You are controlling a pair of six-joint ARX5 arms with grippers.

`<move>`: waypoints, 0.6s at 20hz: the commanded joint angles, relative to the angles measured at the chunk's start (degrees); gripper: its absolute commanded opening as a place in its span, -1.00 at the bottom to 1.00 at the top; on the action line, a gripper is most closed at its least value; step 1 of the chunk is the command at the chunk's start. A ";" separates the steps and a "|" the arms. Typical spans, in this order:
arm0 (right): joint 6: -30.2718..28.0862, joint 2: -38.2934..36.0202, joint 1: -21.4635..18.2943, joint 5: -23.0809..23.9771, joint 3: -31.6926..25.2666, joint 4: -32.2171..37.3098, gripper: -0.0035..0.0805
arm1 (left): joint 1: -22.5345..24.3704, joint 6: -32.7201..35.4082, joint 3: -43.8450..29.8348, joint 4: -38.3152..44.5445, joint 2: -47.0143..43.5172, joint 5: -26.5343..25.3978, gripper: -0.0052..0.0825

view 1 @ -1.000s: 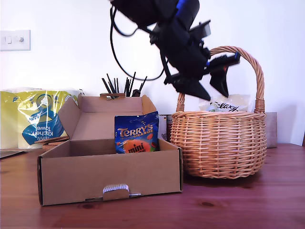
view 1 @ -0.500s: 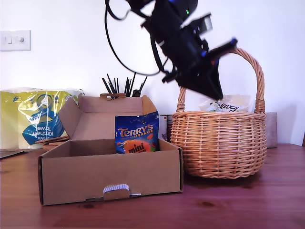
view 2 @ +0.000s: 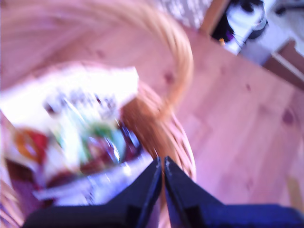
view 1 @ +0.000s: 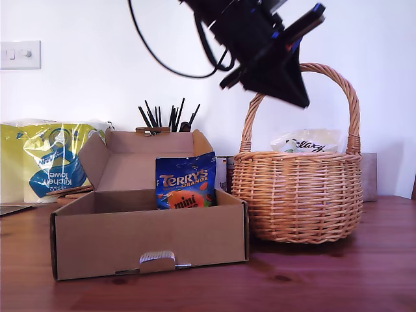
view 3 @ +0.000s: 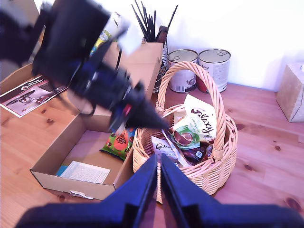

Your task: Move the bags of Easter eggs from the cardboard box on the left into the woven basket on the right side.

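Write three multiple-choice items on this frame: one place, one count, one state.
1. Where is the blue Terry's bag?
A. in the wicker basket
B. in the cardboard box
C. flat on the table

2. How many tins stand behind the woven basket in the second wrist view?
A. four
B. one
C. two

3. What state is my first gripper in?
A. shut, holding nothing
B. wide open
C. shut on a bag

Answers: 1 B, the bag stands inside the carton. 2 C, a pair of tins shows by the wall. 3 A, the jaws meet with nothing between them.
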 commanded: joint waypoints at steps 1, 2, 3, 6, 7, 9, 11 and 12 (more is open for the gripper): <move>0.00 -0.44 0.17 -0.20 -0.31 0.55 -0.94 | -0.04 1.09 -5.49 2.03 -4.04 0.31 -0.89; 0.00 -0.44 0.17 -0.20 -0.33 0.50 -0.94 | 0.17 2.10 -9.42 3.65 -6.62 0.24 -0.89; 0.00 -0.44 0.17 -0.20 -0.33 0.50 -0.94 | 0.61 2.91 -13.81 5.18 -9.44 0.31 -0.90; -0.02 -0.44 0.17 -0.22 -0.33 0.55 -0.94 | 3.48 7.37 -26.69 7.54 -18.58 1.03 -0.91; -0.07 -0.44 0.17 -0.20 -0.33 0.55 -0.94 | 5.38 8.68 -30.56 7.96 -21.73 2.16 -0.91; -0.44 -0.44 0.17 -0.20 -0.33 0.48 -0.94 | 9.92 11.32 -36.94 9.57 -27.80 6.05 -0.91; -0.55 -0.44 0.17 -0.20 -0.33 0.48 -0.94 | 14.38 17.07 -39.36 7.78 -32.46 8.20 -0.91; -1.36 -0.44 0.17 -0.20 -0.33 0.37 -0.94 | 16.22 19.54 -39.36 6.23 -33.68 7.67 -0.91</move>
